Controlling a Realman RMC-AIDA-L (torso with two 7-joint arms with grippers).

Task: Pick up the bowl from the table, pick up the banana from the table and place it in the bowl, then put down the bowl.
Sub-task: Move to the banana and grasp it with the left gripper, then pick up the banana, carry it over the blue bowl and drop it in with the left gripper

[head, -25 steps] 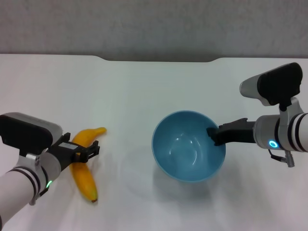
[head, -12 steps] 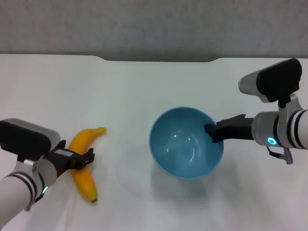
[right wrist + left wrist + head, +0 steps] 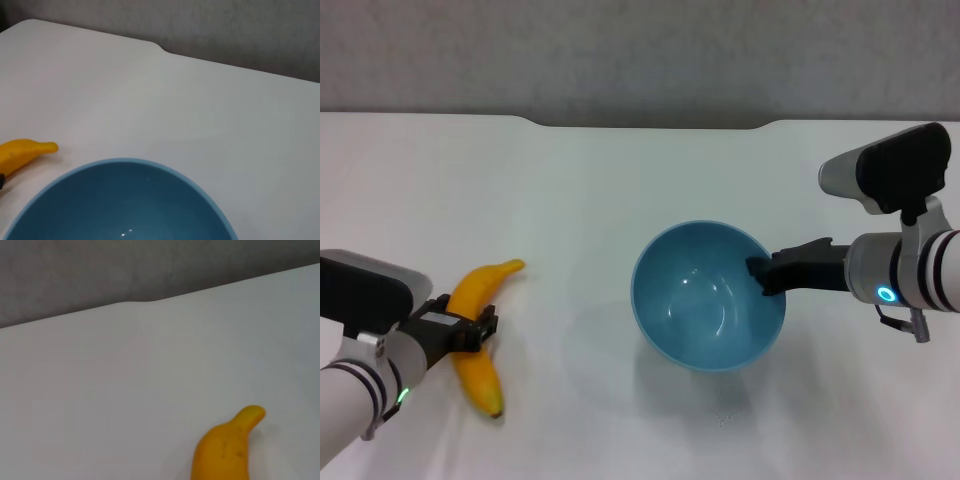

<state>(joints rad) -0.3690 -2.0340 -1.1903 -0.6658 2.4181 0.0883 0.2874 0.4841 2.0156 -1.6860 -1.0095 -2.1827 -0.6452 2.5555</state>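
Note:
The light-blue bowl (image 3: 708,297) hangs a little above the white table (image 3: 600,190), with its shadow under it. My right gripper (image 3: 761,276) is shut on the bowl's right rim. The bowl's inside fills the bottom of the right wrist view (image 3: 125,200). The yellow banana (image 3: 480,287) is at the front left, and my left gripper (image 3: 460,333) is closing around its middle. Its dark tip points toward the table's front edge. The banana's stem end shows in the left wrist view (image 3: 227,447) and at the edge of the right wrist view (image 3: 22,151).
The table's far edge has a shallow notch (image 3: 650,123) in front of a grey wall. White tabletop lies between the banana and the bowl.
My left gripper has moved left and toward the front edge, and the banana has gone with it. The bowl shifted slightly left and up, then held still.

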